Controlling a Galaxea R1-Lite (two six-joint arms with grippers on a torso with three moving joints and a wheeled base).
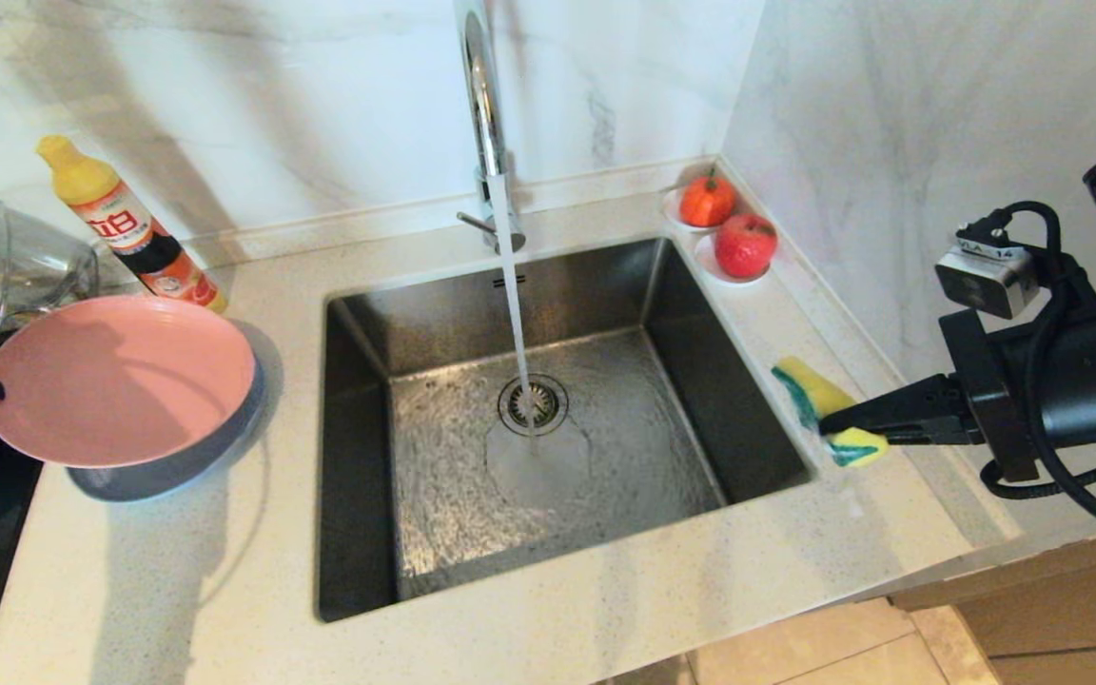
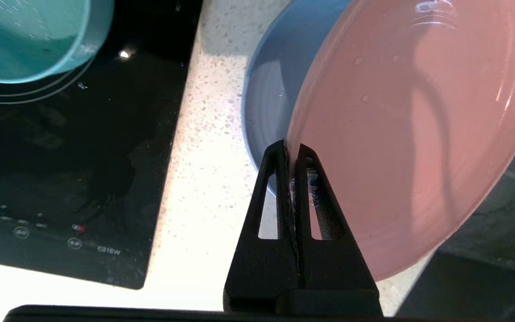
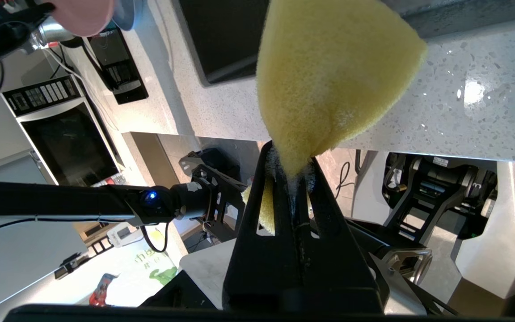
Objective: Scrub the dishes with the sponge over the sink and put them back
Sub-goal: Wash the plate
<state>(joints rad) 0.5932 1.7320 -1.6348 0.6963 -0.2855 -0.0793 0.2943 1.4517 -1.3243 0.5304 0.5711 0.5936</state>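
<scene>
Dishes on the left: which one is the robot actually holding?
The pink plate, pinched at its rim by the left gripper. The grey-blue plate lies beneath it; the teal bowl sits apart.

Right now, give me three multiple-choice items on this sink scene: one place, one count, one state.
1. Where is the sponge?
A. In the basin
B. Above the counter to the right of the sink, in the right gripper
C. On the blue plate

2. How many red fruits stand in the back right corner?
A. Two
B. One
C. Four

3. What is the state of the pink plate?
A. Lying under the blue plate
B. Upright in the sink
C. Held by its rim in the left gripper, above the blue plate

Answers: 1 B, the fingers pinch it over the counter. 2 A, two fruits on small dishes. 3 C, the fingers clamp its edge.
</scene>
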